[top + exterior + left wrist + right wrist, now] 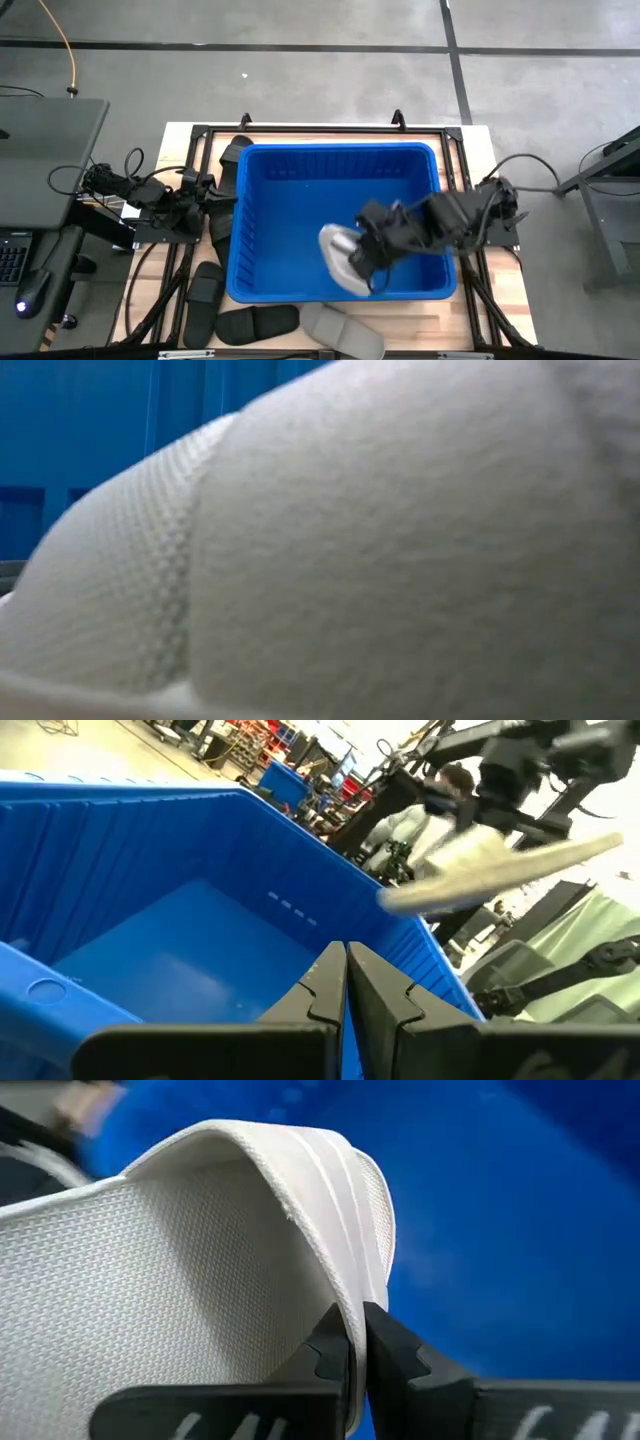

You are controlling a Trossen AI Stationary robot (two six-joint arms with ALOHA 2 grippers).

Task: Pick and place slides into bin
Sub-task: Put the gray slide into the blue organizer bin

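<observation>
Pinching grey slide (340, 258), right gripper (362, 262), above bin (300, 170)

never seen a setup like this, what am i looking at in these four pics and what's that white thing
Two dark robot arms work at a wooden table, sorting rubber sandals into a blue bin. The overhead picture shows everything. The right gripper is shut on a light grey slide, carrying it over the bin. The left gripper waits shut at the bin's left side. Black slides and another grey slide lie on the table by the bin's near edge. Two pictures come from cameras on the arms' wrists: the right one sees the held slide up close. The table-level camera is filled by a grey slide lying right before it.
</observation>
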